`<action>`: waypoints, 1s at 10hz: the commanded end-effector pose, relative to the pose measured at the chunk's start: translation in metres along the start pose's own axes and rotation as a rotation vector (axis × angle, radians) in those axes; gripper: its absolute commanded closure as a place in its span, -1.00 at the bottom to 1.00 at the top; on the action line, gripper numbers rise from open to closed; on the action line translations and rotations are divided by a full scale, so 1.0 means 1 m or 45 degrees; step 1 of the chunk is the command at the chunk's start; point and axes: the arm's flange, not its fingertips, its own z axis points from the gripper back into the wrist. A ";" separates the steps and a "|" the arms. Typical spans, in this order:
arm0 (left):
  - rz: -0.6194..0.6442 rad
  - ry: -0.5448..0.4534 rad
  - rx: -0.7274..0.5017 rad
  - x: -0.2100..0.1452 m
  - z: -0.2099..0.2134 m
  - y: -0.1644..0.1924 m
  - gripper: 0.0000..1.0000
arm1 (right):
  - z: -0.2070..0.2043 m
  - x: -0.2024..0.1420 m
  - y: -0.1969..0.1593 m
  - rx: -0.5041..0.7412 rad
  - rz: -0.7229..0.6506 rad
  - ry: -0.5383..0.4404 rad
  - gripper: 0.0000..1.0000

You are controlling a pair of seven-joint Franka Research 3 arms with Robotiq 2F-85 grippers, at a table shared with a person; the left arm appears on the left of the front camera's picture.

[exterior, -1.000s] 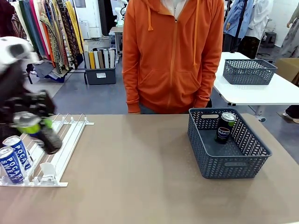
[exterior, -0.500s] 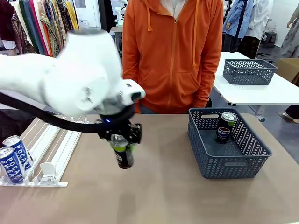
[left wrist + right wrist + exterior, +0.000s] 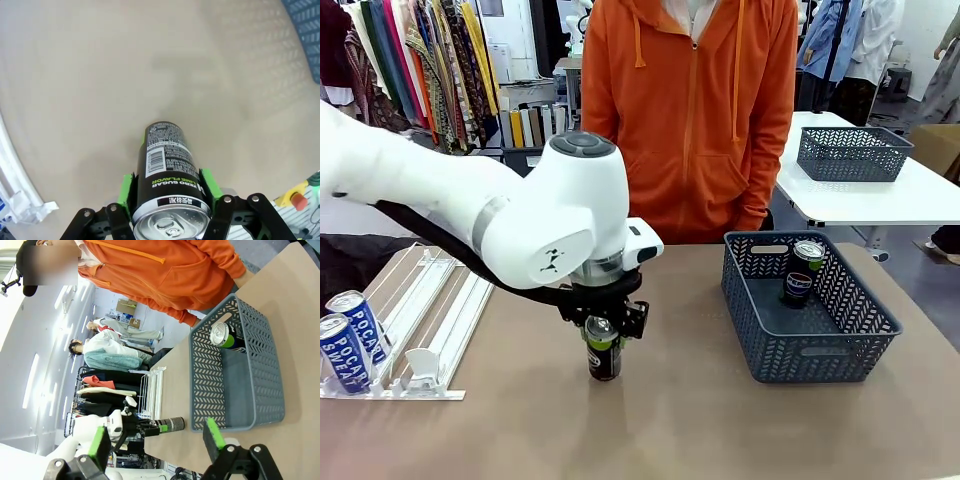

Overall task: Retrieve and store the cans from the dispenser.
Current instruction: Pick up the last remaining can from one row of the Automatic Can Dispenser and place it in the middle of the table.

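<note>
The left gripper (image 3: 603,330) points straight down over the middle of the surface (image 3: 700,430), clamped on a dark can (image 3: 604,358) with a yellow-green label. In the left wrist view the green pads (image 3: 125,194) press both sides of this dark can (image 3: 167,160) just below its silver top, and the left gripper (image 3: 167,192) holds it upright, base towards the surface. The bulky white left arm (image 3: 520,220) hides the gripper's upper body, and whether the can's base touches the surface or hangs just above it cannot be told. The dispenser (image 3: 450,310) lies at the left edge, cut off by the frame and partly covered by the arm. Two blue cans (image 3: 350,338) lean in its near lanes, close to the front lip. To the right stands a dark grey basket (image 3: 800,358) holding a second dark can (image 3: 805,270) against the far wall. Its lower half is in plain view, and no other can stands pressed against it. The right gripper (image 3: 156,437) has its fingers spread wide with nothing between them, and its view shows the basket (image 3: 205,375) from the side. A person (image 3: 690,120) in an orange hoodie stands at the far edge, hands hidden behind the surface.
</note>
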 end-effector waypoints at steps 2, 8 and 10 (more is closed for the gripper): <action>-0.010 0.038 -0.021 0.014 0.002 -0.005 1.00 | -0.001 0.003 0.003 0.025 0.001 -0.021 -1.00; 0.034 -0.061 -0.065 0.006 0.038 0.006 -1.00 | -0.001 0.003 0.003 0.025 0.001 -0.021 -1.00; 0.117 -0.168 -0.134 -0.019 0.112 0.035 -1.00 | -0.001 0.003 0.003 0.025 0.001 -0.021 -1.00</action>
